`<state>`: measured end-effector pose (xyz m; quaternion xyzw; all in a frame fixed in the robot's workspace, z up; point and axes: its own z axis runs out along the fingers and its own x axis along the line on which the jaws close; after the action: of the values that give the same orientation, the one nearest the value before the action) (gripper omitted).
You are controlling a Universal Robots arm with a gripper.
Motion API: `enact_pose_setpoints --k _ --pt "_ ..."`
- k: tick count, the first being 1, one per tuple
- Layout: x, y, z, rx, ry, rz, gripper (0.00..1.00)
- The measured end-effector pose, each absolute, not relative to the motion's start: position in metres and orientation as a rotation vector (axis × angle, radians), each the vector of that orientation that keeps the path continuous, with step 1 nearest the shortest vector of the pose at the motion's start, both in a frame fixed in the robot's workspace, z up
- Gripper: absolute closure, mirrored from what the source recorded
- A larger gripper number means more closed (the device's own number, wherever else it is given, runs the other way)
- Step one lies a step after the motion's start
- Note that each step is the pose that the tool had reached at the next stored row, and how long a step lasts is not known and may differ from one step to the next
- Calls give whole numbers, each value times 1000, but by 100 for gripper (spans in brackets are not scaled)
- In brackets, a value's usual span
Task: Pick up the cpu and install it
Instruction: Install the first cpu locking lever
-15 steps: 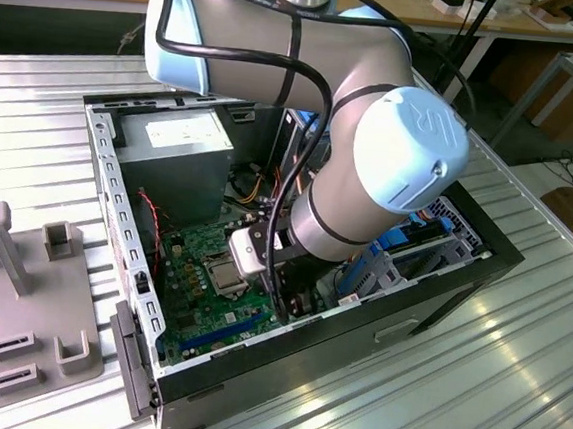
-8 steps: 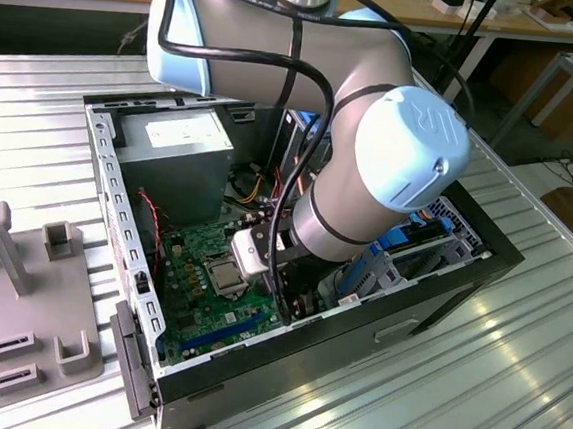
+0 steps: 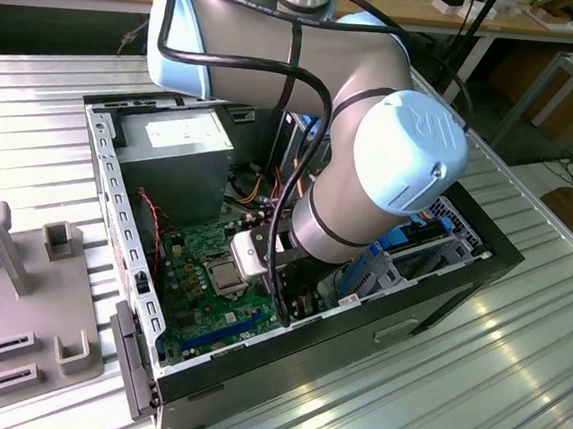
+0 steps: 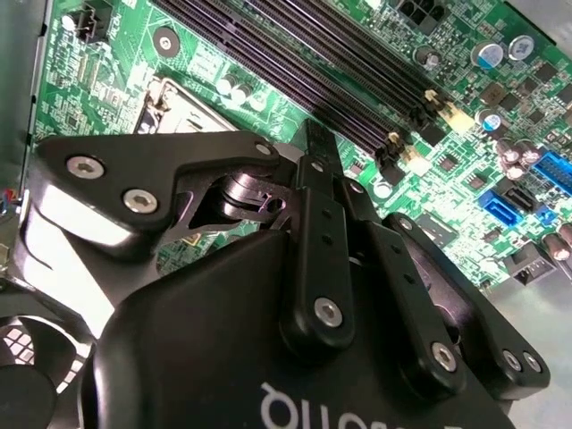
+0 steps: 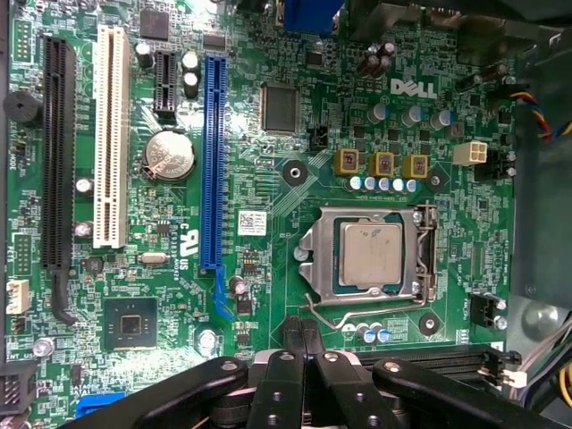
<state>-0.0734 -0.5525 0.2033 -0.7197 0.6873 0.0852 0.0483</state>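
One cpu [image 5: 371, 253] sits in its socket frame [image 5: 420, 259], beside memory slots [image 4: 295, 45].

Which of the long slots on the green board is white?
The white slot stands between the long black slot and the blue slot.

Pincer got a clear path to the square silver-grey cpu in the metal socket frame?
Likely yes: the pincer hangs just beside the metal socket frame, and nothing covers the square silver-grey cpu.
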Motion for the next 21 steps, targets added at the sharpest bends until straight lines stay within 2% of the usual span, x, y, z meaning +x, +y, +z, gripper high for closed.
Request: enact_pose_setpoints --k 10,21 --pt "-73 -552 206 -2177 2077 292 89" --pt "-73 -552 222 -2166 2066 314 89"
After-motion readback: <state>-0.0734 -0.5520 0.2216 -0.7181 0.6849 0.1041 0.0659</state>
